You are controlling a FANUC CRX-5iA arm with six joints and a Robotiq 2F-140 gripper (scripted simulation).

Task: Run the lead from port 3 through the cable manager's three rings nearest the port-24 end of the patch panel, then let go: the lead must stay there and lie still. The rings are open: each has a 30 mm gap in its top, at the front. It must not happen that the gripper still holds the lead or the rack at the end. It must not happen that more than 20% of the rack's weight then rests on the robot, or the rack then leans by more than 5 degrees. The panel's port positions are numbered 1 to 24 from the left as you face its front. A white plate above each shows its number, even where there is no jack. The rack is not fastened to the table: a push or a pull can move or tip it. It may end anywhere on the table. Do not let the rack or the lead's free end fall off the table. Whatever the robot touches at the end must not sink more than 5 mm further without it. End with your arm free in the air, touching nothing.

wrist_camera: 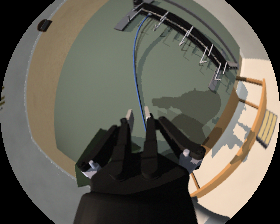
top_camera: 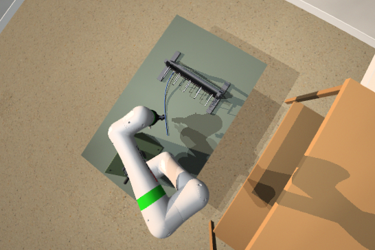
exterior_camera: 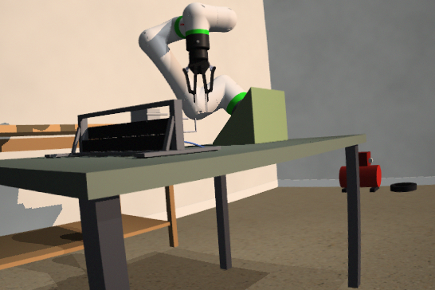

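The dark rack with the patch panel stands on the green table, its row of metal rings pointing towards me. The thin blue lead runs from the port near the panel's left end in a curve across the table top, and its free end lies on the table. My gripper hangs well above the table, fingers pointing down, a narrow gap between them and nothing in it. In the wrist view the fingertips frame the lead lying far below. The rings near the port-24 end hold no lead.
The arm's green wedge base stands at the table's near end. A wooden shelf unit stands beside the table. A red machine and a dark disc are on the floor.
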